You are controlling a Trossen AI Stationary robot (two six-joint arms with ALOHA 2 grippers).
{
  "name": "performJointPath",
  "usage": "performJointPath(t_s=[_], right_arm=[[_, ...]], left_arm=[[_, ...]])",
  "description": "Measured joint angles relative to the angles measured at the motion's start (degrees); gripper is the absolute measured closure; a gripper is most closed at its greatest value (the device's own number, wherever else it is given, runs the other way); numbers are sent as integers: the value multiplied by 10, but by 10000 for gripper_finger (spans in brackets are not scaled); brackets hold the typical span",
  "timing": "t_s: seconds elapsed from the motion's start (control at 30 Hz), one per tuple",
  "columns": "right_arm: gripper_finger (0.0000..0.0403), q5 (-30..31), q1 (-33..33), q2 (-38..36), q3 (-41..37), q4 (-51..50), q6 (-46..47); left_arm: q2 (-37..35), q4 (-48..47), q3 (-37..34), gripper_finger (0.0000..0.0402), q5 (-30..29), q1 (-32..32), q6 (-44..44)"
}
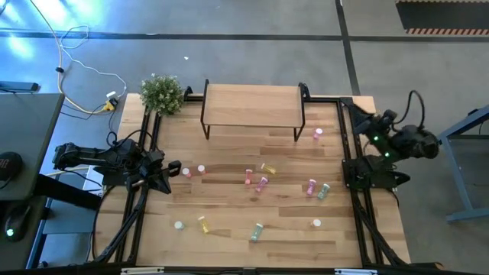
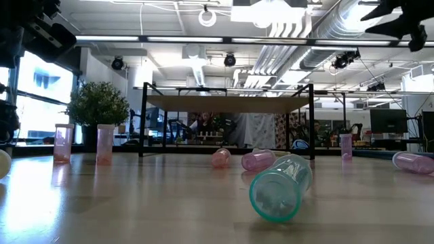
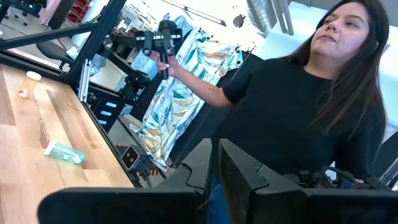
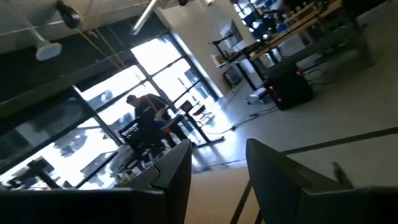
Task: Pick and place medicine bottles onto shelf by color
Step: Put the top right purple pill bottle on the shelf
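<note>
Both my jaw pairs are empty: my left gripper (image 1: 170, 169), at the table's left edge, has its fingers pressed together, while my right gripper (image 4: 217, 163), raised over the table's far right corner and facing the room, holds its fingers parted on nothing. Medicine bottles (image 1: 260, 185) lie scattered over the plank table (image 1: 229, 229), none yet on the shelf (image 1: 252, 105), which stands bare at the far side beside a small potted plant (image 1: 162, 93). Nearest my left gripper stand two pink bottles (image 1: 202, 170); a mint-green bottle (image 2: 279, 186) lies on its side near the front, others pink (image 1: 312, 186) and yellow (image 1: 268, 169) mid-table. Risks, as I judge them: toppled bottles may roll away under a closing pinch, and upright ones may tip if approached off-centre. A person (image 3: 298, 106) stands just beyond my left gripper, close enough that a wide swing of my left arm could meet them.
</note>
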Motion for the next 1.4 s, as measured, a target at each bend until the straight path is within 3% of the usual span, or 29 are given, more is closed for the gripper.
performJointPath(t_s=[0.43, 0.8, 1.0, 1.23, 1.4], right_arm=[[258, 9, 0, 119, 188, -216, 17], [258, -137, 0, 295, 334, -300, 3], [258, -118, -11, 395, 393, -300, -45], [258, -145, -111, 471, 474, -345, -85], [258, -227, -242, 506, 533, -508, 26]], left_arm=[[0, 0, 0, 382, 0, 0, 0], [0, 2, 0, 382, 0, 0, -1], [0, 2, 0, 382, 0, 0, -2], [0, 2, 0, 382, 0, 0, -17], [0, 3, 0, 382, 0, 0, -16]])
